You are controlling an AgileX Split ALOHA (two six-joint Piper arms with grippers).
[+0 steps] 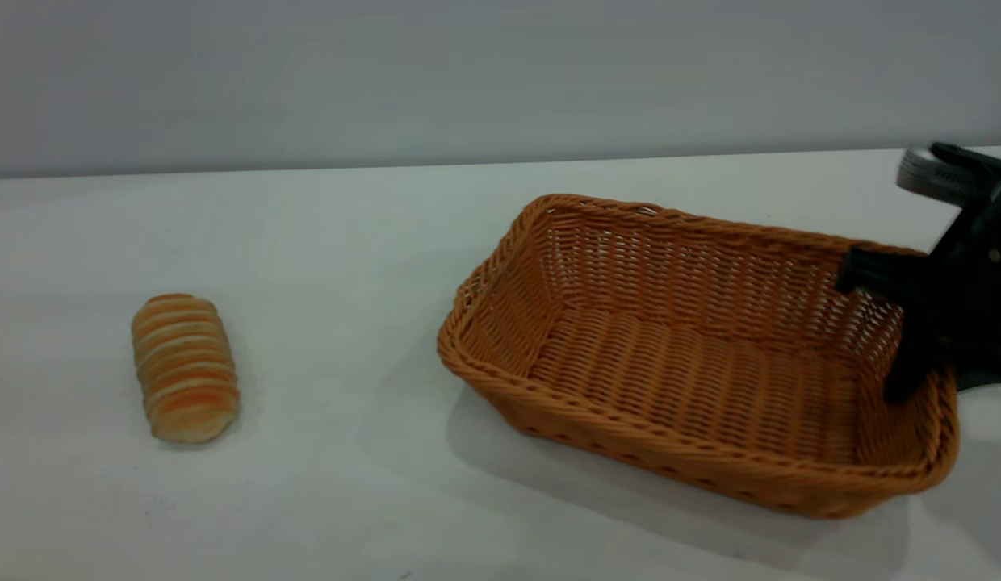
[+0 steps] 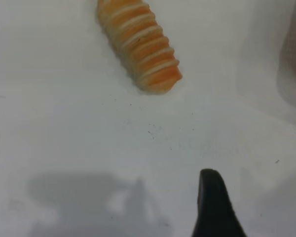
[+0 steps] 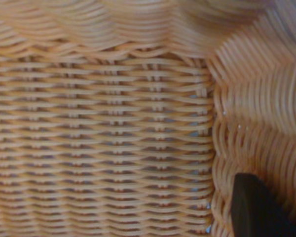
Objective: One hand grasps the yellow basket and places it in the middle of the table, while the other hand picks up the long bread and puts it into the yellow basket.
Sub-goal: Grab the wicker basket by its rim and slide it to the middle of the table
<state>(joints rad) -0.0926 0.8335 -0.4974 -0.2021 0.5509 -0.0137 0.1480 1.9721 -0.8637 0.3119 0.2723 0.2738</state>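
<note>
Orange-tan woven yellow basket (image 1: 694, 355), empty, upright, right of centre on the tabletop (image 1: 347, 242); banded long bread (image 1: 185, 367) lying well apart at left.

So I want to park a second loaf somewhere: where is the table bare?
Bare table runs between the long bread and the yellow basket, also along the near edge and behind both toward the wall. The basket floor is free too. It is crowded at the basket's right end, where the right gripper sits at the rim.

Prob. lab/test bench: bare white table (image 1: 323, 500), plain grey wall (image 1: 468, 81).
</note>
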